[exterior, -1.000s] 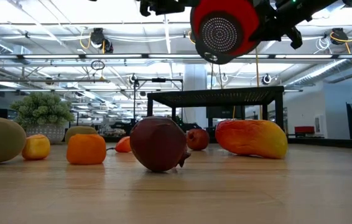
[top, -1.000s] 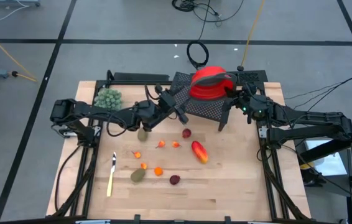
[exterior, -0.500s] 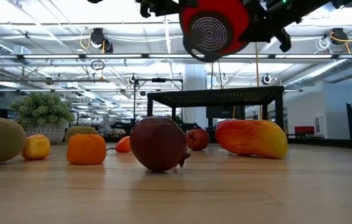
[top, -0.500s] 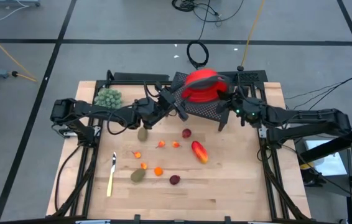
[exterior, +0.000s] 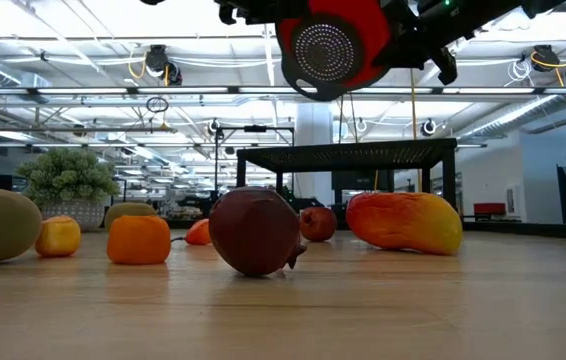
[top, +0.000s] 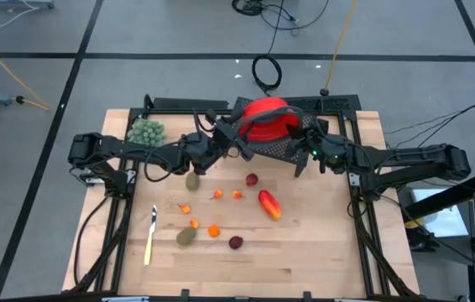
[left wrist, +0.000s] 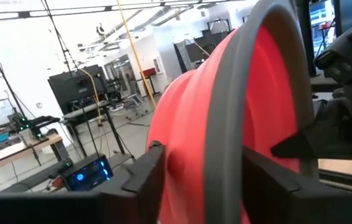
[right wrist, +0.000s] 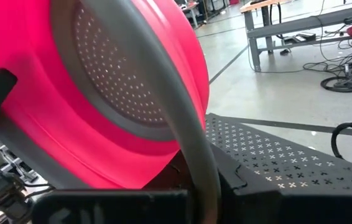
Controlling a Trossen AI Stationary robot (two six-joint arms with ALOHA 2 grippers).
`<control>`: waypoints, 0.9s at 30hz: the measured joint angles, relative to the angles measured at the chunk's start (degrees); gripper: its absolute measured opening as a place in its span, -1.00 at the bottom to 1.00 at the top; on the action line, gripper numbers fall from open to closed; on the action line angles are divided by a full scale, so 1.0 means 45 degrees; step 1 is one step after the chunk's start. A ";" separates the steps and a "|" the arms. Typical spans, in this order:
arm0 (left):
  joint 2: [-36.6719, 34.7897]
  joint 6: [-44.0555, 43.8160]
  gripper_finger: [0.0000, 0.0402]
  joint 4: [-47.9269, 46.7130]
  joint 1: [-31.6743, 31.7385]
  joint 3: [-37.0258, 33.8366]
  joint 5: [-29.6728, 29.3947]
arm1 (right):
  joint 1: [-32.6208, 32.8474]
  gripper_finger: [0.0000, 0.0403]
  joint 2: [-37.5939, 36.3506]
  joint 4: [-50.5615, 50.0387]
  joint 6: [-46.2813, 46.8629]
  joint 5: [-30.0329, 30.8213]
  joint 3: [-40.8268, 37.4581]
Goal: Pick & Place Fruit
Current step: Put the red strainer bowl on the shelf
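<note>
A red colander (top: 264,117) with a grey rim hangs in the air over the black perforated stand (top: 281,149), tipped on its side, its holed bottom (exterior: 325,47) facing the near edge. My right gripper (top: 303,139) is shut on it. My left gripper (top: 236,136) is open, one finger (left wrist: 143,175) on each side of the rim (left wrist: 224,149); whether they touch it, I cannot tell. On the table lie the red-orange-yellow fruit (top: 268,204), dark red balls (top: 252,179) (top: 236,242), brownish-green ovals (top: 192,180) (top: 186,236) and orange bits (top: 213,230). My right gripper holds the colander by its grey rim (right wrist: 202,168), pinched between the two fingers, one inside the bowl and one outside. It comes level from the table's right. The colander is lifted clear of the stand and tipped on its side.
A bushy green clump (top: 146,132) stands at the far left of the table, and a yellow-handled knife (top: 149,239) lies near the left edge. The stand takes up the far middle. Bare wood shows along the near edge and on the right.
My right gripper has carried the colander toward the table's left, bringing its rim between the fingers of my left gripper. The colander has stayed tipped, bottom toward the near edge. The fruit has not moved.
</note>
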 joint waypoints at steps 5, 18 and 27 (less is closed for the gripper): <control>0.0000 -0.0131 -0.57 0.0021 0.0000 0.0000 -0.0050 | -0.0010 -0.98 -0.0003 0.0022 -0.0031 0.0056 0.0000; -0.0005 -0.1771 -0.98 -0.0283 0.0262 0.0000 0.0009 | -0.0005 -0.79 0.0002 0.0017 -0.0022 -0.0746 0.0000; -0.0005 -0.1795 -0.98 -0.0485 0.0245 0.0000 -0.0056 | -0.0010 -0.41 -0.0011 0.0022 -0.0022 -0.1417 0.0000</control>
